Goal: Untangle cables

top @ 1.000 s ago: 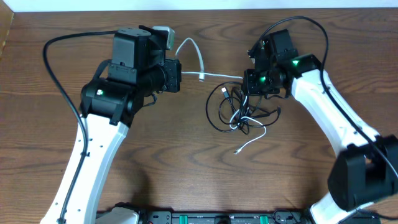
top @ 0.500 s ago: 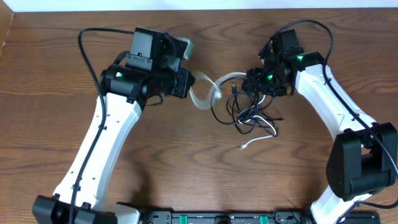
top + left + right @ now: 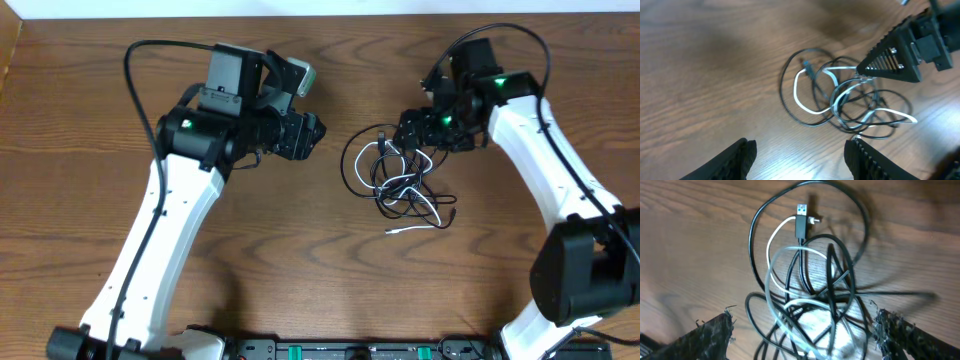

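Note:
The cables lie in one loose tangle on the wooden table, the black cable [image 3: 349,166] looping round the white cable [image 3: 428,211]. My left gripper [image 3: 314,132] hangs open just left of the tangle with nothing between its fingers [image 3: 738,159]. In the left wrist view the bundle [image 3: 840,102] sits ahead of it. My right gripper [image 3: 413,133] is open at the bundle's upper right edge. In the right wrist view its frayed fingertips [image 3: 710,337] stand wide on either side of the black and white loops [image 3: 805,280] without pinching them. A black USB plug [image 3: 801,226] points away.
The bare wooden table [image 3: 300,260] spreads all round the bundle. A thick black wire [image 3: 140,70] arcs over the left arm, and another [image 3: 500,35] over the right. The table's back edge runs along the top of the overhead view.
Both grippers were shut with the white cable pulled between them; both have opened and let it go. The left arm swung right, and the white cable has dropped back into the tangle.

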Tool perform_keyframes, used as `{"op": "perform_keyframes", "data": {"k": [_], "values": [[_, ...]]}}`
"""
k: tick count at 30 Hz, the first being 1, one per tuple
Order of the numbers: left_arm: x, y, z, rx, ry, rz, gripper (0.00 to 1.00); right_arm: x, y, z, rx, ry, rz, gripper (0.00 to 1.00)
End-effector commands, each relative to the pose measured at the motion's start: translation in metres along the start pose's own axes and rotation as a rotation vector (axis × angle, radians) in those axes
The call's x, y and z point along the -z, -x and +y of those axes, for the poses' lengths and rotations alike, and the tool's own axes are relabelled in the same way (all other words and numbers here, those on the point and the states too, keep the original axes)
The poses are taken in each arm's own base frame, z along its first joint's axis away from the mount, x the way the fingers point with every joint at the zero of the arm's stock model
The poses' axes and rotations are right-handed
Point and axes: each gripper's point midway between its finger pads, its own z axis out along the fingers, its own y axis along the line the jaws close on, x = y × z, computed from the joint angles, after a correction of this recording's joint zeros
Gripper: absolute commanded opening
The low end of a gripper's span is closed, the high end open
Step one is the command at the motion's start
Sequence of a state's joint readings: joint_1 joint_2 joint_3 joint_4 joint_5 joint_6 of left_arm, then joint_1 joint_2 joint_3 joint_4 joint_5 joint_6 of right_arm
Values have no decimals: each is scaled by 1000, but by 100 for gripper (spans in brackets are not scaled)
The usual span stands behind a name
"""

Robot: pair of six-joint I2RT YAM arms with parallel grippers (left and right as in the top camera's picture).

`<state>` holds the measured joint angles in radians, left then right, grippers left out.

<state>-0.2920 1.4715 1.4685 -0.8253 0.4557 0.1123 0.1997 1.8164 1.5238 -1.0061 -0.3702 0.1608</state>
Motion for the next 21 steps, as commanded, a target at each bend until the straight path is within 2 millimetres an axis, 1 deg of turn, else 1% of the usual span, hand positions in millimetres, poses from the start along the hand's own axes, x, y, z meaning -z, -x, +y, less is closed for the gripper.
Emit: {"op": "perform_keyframes", "data": {"k": [1,3,6,8,10,11,12,13,16,17,18,21], "values": [[30,10,-36,-56,-136,-80,62,40,10,6,74,-2,-87,90],[32,6,-46,-38,-194,-67,62,49,9,3,72,-6,-100,90],[27,-8,-49,7,-218,-1,61,65,8,-6,44,-17,-122,90],[23,-16,-51,22,-224,39,61,70,7,-17,20,-46,-124,90],[16,-23,-55,25,-232,79,61,74,4,-34,-19,-89,-117,91],[8,-28,-60,-8,-244,100,61,77,2,-45,-44,-115,-112,92],[1,-32,-65,-45,-259,118,61,79,1,-51,-61,-122,-111,93],[-2,-33,-68,-62,-267,125,61,79,1,-53,-66,-124,-111,93],[-23,-35,-77,-97,-294,151,61,82,0,-59,-84,-129,-111,93],[-29,-36,-80,-96,-301,161,61,82,0,-61,-87,-130,-112,93],[-42,-39,-85,-88,-313,187,61,83,0,-62,-90,-134,-113,93],[-61,-42,-91,-62,-324,217,60,83,0,-66,-92,-154,-113,93]]}}
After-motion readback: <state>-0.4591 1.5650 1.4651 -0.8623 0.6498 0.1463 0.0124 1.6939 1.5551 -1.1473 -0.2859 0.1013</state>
